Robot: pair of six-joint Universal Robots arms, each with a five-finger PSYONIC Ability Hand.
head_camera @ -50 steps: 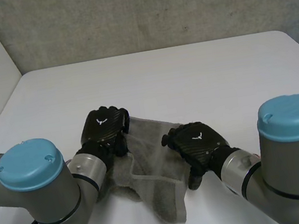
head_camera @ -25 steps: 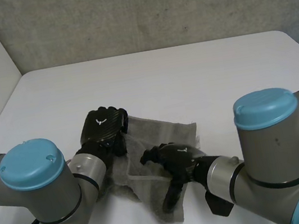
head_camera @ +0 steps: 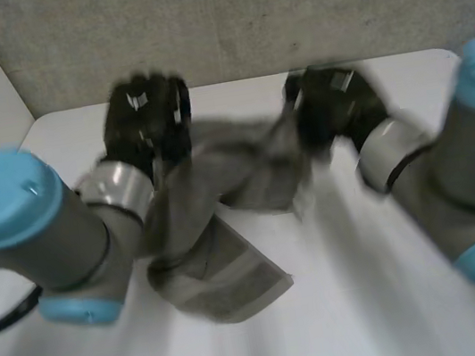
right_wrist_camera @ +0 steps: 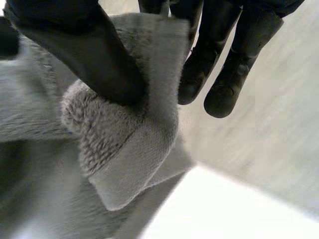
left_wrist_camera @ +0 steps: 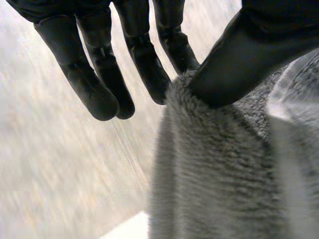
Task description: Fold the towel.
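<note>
Both hands have gone up, lifting the towel [head_camera: 224,261]. The left hand [head_camera: 144,111] pinches one end of its top edge, the right hand [head_camera: 335,108] the other. Its bottom lies on the table [head_camera: 375,301].

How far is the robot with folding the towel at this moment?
Done: the left hand and the right hand each pinch the grey towel between thumb and fingers. In hand: the towel is held up, sagging between them, its lower end seemingly on the table. Left: no neat fold shows yet; the cloth has to be laid over itself and released.
</note>
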